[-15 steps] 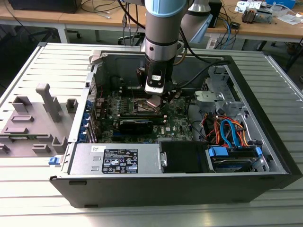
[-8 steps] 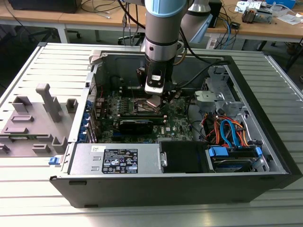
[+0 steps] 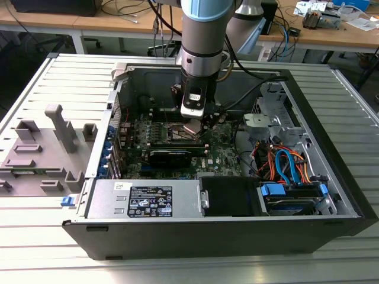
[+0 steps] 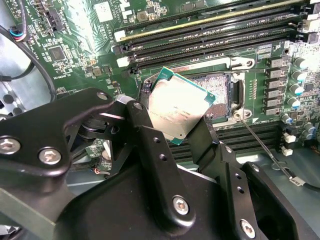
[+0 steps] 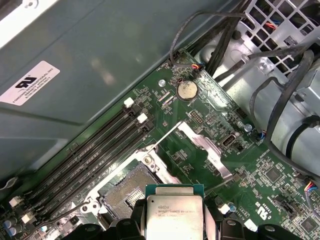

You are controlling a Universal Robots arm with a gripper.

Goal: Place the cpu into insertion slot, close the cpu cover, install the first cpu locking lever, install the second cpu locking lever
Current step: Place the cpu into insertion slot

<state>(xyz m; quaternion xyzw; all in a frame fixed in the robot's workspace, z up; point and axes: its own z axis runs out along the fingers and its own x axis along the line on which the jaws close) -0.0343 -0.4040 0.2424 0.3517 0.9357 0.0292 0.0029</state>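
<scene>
The risks run down from the computer case [image 3: 177, 242] to the chip; the arm reaches deep between the case walls, with cables [image 3: 284, 165] bunched on the exterior view's right, so a sideways correction could snag one. On the motherboard [image 3: 222, 157] the memory slots [image 4: 210, 30] lie just beside the insertion slot [image 4: 217, 92], and a misjudged descent could land a corner on them. The cpu cover [image 5: 205, 150] appears swung open, clear of the slot, with a thin locking lever [image 4: 260, 140] sticking out near it; either could catch a finger of the gripper [image 4: 172, 117]. The gripper is closed on the cpu [image 4: 177, 107], pinching it by opposite edges; the chip hangs above the slot, not seated, and looks tilted in the second wrist view. If it goes down skewed or rotated, I judge that it could bend the slot's contacts or jam on the rim; the hold on such thin edges could also slip.

The room is a workshop, with a wooden tabletop [image 3: 118, 23] at the back carrying cables and small gear; the case sits on a grey ribbed metal tabletop [image 3: 47, 236]; a grey moulded fixture [image 3: 41, 154] lies on the exterior view's left.
</scene>
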